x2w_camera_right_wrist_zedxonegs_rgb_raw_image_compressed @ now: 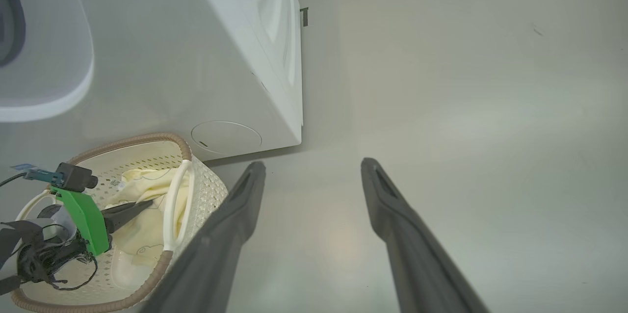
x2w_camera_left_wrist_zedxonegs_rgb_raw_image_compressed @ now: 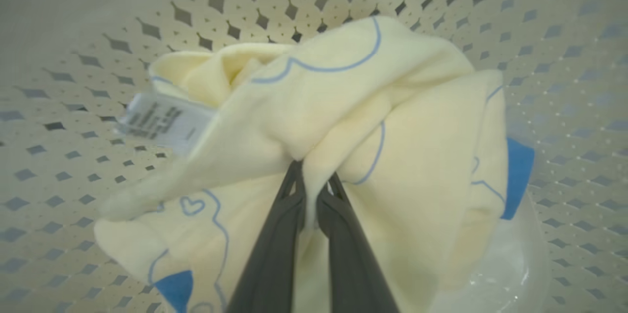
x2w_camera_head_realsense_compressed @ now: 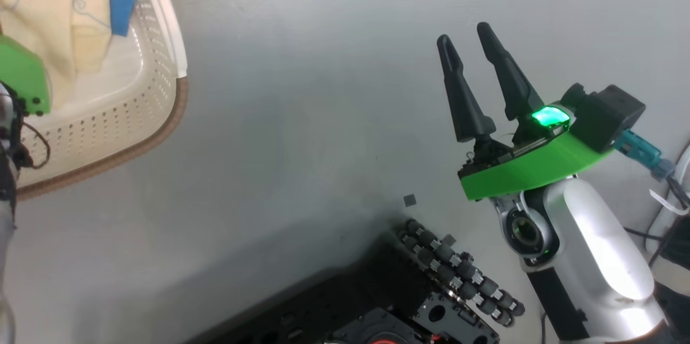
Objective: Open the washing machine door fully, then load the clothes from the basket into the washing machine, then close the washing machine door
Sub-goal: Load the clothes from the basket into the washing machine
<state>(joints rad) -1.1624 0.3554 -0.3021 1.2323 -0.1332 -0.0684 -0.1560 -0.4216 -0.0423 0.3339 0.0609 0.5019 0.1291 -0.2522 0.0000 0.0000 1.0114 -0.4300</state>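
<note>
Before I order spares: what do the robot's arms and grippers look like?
The right gripper and left gripper each have two long tapering dark-grey fingers on a green mount. Black camera block, teal plug and green light at the wrist; silver-white forearm.

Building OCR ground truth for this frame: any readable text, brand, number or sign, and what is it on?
No text here is legible.
White tag on the clothes: rows of dark print, too blurred to read.
Washing machine: no lettering on the white panels in view.
</note>
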